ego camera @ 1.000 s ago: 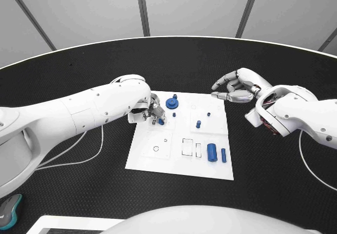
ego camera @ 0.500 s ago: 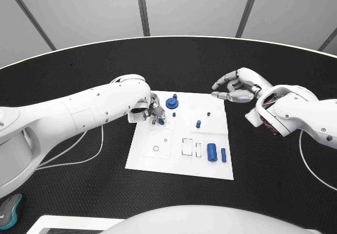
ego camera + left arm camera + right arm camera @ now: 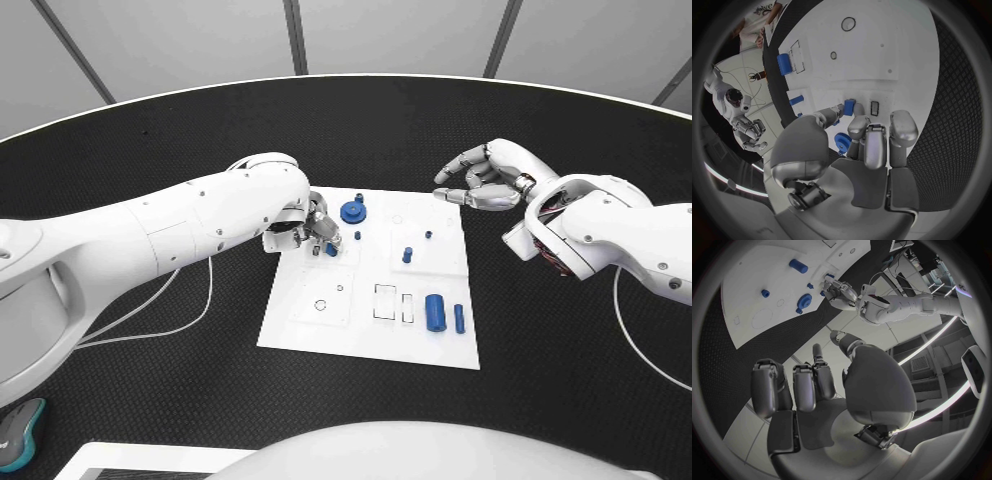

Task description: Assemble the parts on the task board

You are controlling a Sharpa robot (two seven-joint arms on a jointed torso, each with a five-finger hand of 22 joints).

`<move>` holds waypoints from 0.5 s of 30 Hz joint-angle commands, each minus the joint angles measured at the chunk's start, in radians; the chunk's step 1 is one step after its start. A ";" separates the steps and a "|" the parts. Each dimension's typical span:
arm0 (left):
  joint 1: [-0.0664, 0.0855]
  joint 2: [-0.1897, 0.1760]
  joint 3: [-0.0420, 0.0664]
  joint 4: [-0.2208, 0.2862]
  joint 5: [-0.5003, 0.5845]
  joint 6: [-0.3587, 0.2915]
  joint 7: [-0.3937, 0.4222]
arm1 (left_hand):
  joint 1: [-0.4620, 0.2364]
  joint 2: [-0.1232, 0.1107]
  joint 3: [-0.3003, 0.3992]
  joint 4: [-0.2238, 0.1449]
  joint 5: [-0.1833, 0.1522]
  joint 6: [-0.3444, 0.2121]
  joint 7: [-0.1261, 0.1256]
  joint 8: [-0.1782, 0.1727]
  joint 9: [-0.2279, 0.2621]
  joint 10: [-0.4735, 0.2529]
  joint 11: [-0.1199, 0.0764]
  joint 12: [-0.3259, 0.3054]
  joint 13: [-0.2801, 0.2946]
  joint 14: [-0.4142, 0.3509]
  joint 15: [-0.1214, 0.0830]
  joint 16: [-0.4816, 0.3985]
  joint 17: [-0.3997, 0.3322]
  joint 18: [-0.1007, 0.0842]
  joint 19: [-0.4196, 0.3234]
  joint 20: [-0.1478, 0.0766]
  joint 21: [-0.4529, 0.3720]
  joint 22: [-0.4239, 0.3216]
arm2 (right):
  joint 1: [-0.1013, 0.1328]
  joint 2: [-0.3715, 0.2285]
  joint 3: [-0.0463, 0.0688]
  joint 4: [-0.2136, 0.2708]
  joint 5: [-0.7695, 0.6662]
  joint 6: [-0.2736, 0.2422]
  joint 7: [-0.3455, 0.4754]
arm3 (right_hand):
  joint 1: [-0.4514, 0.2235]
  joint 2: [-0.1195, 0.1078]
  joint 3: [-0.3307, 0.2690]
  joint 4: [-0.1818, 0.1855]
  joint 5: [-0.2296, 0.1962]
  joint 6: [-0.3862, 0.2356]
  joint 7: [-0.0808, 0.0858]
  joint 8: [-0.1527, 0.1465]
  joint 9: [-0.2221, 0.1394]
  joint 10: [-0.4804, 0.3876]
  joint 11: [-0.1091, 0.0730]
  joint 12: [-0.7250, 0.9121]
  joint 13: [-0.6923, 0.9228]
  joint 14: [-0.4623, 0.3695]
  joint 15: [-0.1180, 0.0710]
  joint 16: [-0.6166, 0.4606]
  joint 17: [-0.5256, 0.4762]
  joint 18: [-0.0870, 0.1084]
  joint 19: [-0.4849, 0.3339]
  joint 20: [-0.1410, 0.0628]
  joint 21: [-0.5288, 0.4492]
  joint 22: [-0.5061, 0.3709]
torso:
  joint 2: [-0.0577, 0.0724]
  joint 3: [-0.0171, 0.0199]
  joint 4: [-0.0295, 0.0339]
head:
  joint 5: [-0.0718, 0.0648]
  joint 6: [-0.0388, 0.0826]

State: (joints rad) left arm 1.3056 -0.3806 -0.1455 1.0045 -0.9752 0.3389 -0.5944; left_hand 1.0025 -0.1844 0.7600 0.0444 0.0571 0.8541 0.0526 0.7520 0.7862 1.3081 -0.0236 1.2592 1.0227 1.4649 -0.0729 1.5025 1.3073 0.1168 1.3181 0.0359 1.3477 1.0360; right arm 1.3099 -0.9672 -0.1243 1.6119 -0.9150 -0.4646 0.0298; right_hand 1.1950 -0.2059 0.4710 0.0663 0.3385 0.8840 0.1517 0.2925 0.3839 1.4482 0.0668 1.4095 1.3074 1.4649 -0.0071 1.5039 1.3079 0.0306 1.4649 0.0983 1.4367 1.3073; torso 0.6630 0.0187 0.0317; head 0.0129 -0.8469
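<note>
The white task board lies mid-table. My left hand hovers over its far left part and pinches a small blue part between thumb and a finger, low over the board. A blue gear stands just beyond those fingers. A short blue peg stands mid-board. A thick blue cylinder and a thin blue pin lie at the near right. My right hand hangs off the board's far right corner, fingers loosely bent and apart, holding nothing.
Rectangular recesses and a round recess mark the board's near half. White cables trail on the black table under my left arm. A teal object and a white tray corner sit at the near left.
</note>
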 commanded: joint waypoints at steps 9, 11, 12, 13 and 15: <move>0.000 0.002 0.000 -0.004 0.014 -0.011 0.000 | -0.014 -0.017 -0.040 0.017 -0.004 0.004 -0.005 -0.006 -0.001 0.003 0.000 0.006 0.002 0.074 -0.008 0.003 0.150 -0.014 0.006 -0.006 -0.001 0.004 | 0.000 0.001 0.000 -0.001 0.000 0.000 0.001 | -0.001 -0.002 0.003 0.004 0.005 -0.009 -0.002 0.005 0.001 -0.002 -0.004 -0.003 0.119 0.074 -0.006 -0.002 0.135 0.010 0.031 -0.009 -0.005 0.124 | 0.001 -0.0001 -0.0001 | -0.001 0.000; 0.000 0.002 0.000 -0.005 0.016 -0.011 -0.001 | -0.020 -0.020 -0.052 0.025 -0.004 0.005 -0.004 -0.007 -0.002 0.003 0.001 0.006 0.002 0.074 -0.008 0.003 0.150 -0.014 0.007 -0.006 -0.001 0.006 | 0.000 0.001 0.000 -0.001 0.000 0.000 0.001 | -0.001 -0.002 0.003 0.004 0.005 -0.009 -0.002 0.005 0.001 -0.002 -0.004 -0.003 0.119 0.074 -0.006 -0.002 0.135 0.010 0.031 -0.009 -0.005 0.124 | 0.001 0.0000 -0.0003 | -0.001 0.000; 0.000 0.002 0.000 -0.005 0.016 -0.011 -0.002 | -0.021 -0.020 -0.054 0.026 -0.004 0.005 -0.004 -0.007 -0.002 0.003 0.001 0.007 0.003 0.074 -0.008 0.003 0.150 -0.014 0.008 -0.006 0.000 0.007 | 0.000 0.001 0.000 -0.001 0.000 0.000 0.001 | -0.001 -0.002 0.002 0.004 0.005 -0.009 -0.002 0.005 0.001 -0.002 -0.004 -0.003 0.119 0.074 -0.006 -0.003 0.134 0.011 0.031 -0.009 -0.006 0.123 | 0.000 0.0001 -0.0001 | -0.001 -0.001; 0.000 0.002 0.000 -0.005 0.017 -0.010 -0.002 | -0.022 -0.021 -0.057 0.028 -0.004 0.005 -0.004 -0.007 -0.002 0.004 0.001 0.007 0.004 0.074 -0.008 0.003 0.150 -0.014 0.008 -0.006 0.000 0.008 | 0.000 0.001 0.000 -0.001 0.000 0.000 0.001 | -0.002 -0.003 0.002 0.005 0.005 -0.009 -0.001 0.005 0.001 -0.002 -0.003 -0.003 0.119 0.073 -0.006 -0.003 0.134 0.011 0.030 -0.009 -0.006 0.122 | 0.000 0.0004 -0.0001 | -0.001 -0.002; 0.000 0.002 0.000 -0.006 0.017 -0.008 -0.003 | -0.023 -0.021 -0.061 0.031 -0.004 0.006 -0.004 -0.007 -0.002 0.004 0.001 0.008 0.004 0.074 -0.008 0.003 0.150 -0.014 0.008 -0.006 0.000 0.008 | 0.000 0.001 0.000 -0.002 0.000 0.000 0.001 | -0.002 -0.003 0.002 0.005 0.005 -0.009 -0.001 0.005 0.001 -0.002 -0.003 -0.003 0.119 0.073 -0.006 -0.003 0.134 0.011 0.030 -0.009 -0.006 0.122 | 0.000 0.0005 0.0002 | -0.001 -0.001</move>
State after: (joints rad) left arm 1.3056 -0.3782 -0.1455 0.9986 -0.9580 0.3300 -0.5974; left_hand 0.9855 -0.2014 0.7035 0.0760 0.0571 0.8561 0.0513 0.7518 0.7852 1.3081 -0.0233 1.2636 1.0262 1.4649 -0.0728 1.5025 1.3073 0.1168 1.3213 0.0327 1.3477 1.0435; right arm 1.3099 -0.9664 -0.1243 1.6102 -0.9150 -0.4649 0.0309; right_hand 1.1950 -0.2059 0.4710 0.0663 0.3385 0.8803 0.1480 0.2925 0.3839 1.4482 0.0668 1.4095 1.3074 1.4649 -0.0071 1.5039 1.3077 0.0305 1.4649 0.0983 1.4367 1.3073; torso 0.6633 0.0187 0.0318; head 0.0122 -0.8474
